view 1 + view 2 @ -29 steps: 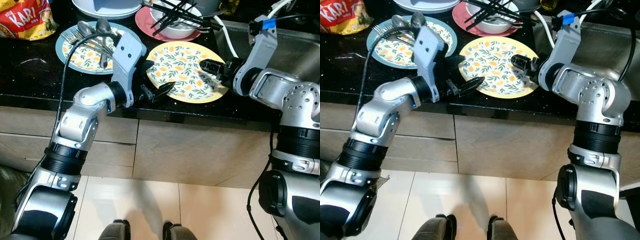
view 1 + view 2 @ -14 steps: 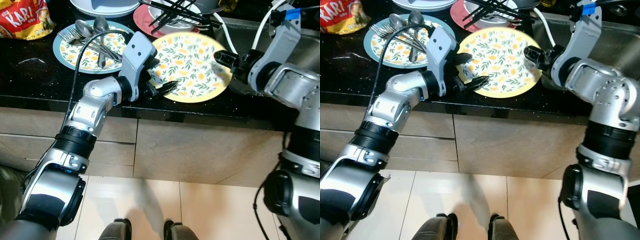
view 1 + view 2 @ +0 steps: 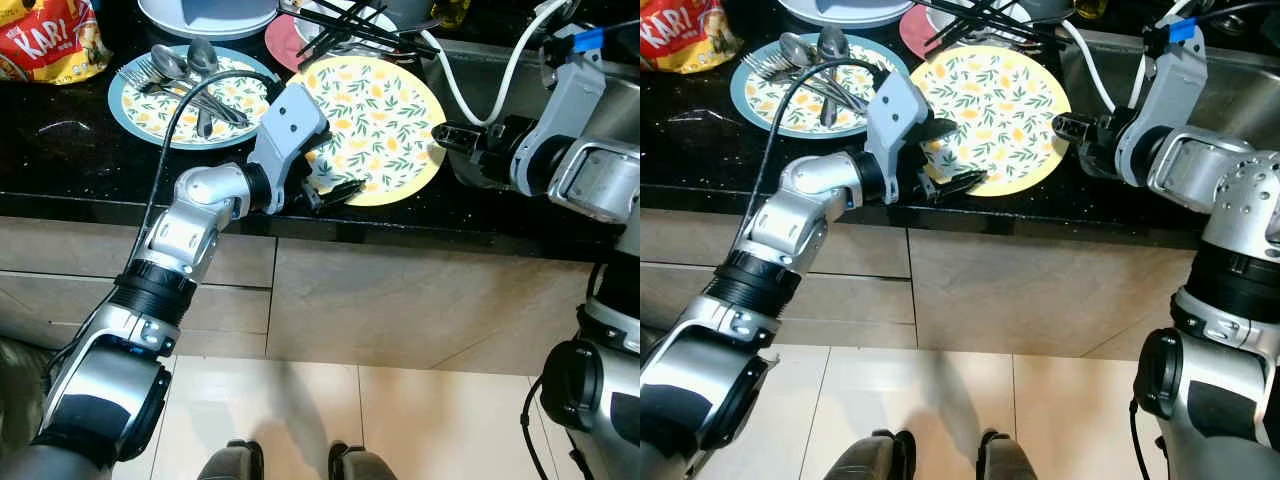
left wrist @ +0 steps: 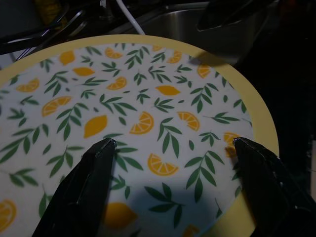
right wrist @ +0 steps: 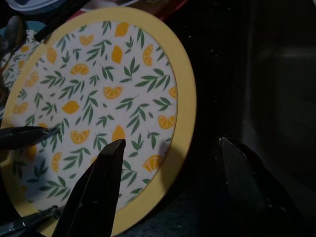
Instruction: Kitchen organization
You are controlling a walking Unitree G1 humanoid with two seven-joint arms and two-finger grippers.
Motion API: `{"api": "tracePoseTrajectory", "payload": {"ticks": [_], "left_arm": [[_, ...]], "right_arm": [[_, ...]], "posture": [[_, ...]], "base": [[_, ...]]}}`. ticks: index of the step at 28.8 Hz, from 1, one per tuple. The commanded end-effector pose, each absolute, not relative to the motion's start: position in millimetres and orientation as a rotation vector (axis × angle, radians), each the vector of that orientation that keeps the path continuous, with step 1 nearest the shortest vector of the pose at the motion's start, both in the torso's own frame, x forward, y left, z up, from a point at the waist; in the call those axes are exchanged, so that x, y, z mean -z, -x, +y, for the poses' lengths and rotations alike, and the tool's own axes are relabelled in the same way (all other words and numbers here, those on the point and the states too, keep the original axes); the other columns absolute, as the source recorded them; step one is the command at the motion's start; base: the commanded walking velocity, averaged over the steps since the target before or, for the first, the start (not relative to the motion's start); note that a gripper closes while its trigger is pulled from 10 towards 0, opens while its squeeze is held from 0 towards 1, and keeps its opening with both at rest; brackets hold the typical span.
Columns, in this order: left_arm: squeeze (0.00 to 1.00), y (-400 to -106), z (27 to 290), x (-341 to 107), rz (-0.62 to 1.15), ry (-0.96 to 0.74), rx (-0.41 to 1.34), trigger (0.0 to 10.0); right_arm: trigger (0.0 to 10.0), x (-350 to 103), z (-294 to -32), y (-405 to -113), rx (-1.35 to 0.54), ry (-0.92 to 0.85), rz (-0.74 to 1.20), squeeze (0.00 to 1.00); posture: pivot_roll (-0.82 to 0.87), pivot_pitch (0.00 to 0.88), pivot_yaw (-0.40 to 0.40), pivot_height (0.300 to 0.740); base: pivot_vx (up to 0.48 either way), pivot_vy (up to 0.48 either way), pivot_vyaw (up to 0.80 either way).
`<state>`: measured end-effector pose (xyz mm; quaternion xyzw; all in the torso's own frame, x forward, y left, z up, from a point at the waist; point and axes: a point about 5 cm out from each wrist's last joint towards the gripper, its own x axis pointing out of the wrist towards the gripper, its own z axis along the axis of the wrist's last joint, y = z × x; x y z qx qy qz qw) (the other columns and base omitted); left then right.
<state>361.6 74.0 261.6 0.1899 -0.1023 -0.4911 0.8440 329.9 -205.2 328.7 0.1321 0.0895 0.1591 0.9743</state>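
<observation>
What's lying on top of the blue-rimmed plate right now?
The blue-rimmed plate holds a loose pile of silver cutlery: forks and spoons. The left arm's black cable crosses over it. The plate surface beneath the pile is hidden.

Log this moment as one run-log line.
left gripper: open, at near-left edge of yellow lemon plate | right gripper: open, beside plate's right rim | plate: on black counter

The yellow lemon-print plate (image 3: 375,115) looked smooth and matt, the black stone counter (image 3: 70,150) glossy and speckled, the cutlery (image 3: 185,75) and sink (image 3: 600,75) were shiny metal, the snack bag (image 3: 45,35) glossy plastic, and the floor tiles (image 3: 300,410) polished.
</observation>
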Motion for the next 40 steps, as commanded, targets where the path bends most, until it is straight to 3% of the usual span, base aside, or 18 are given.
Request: {"api": "tracePoseTrajectory", "payload": {"ticks": [1,11,26,40], "left_arm": [[0.0,-360.3,74.0,-216.7,-0.024,-0.416,1.07,10.0],[0.0,-355.9,73.0,-211.7,-0.023,-0.414,1.074,10.0],[0.0,-351.0,72.5,-208.8,-0.022,-0.409,1.074,10.0],[0.0,-346.8,70.7,-208.1,-0.025,-0.408,1.078,10.0]], "right_arm": [[10.0,-328.4,-200.8,-328.1,-0.341,-0.256,0.188,0.0],[10.0,-307.5,-184.8,-340.3,-0.292,-0.187,0.247,0.0],[10.0,-302.5,-193.7,-350.7,-0.173,-0.119,0.253,0.0],[10.0,-297.3,-192.6,-356.6,-0.177,-0.083,0.273,0.0]], "posture": [[-0.07,0.242,-0.089,0.74],[-0.06,0.238,-0.094,0.74],[-0.06,0.249,-0.098,0.74],[-0.05,0.251,-0.097,0.74]], "base": [[0.0,0.0,0.0],[0.0,0.0,0.0],[0.0,0.0,0.0],[0.0,0.0,0.0]]}}
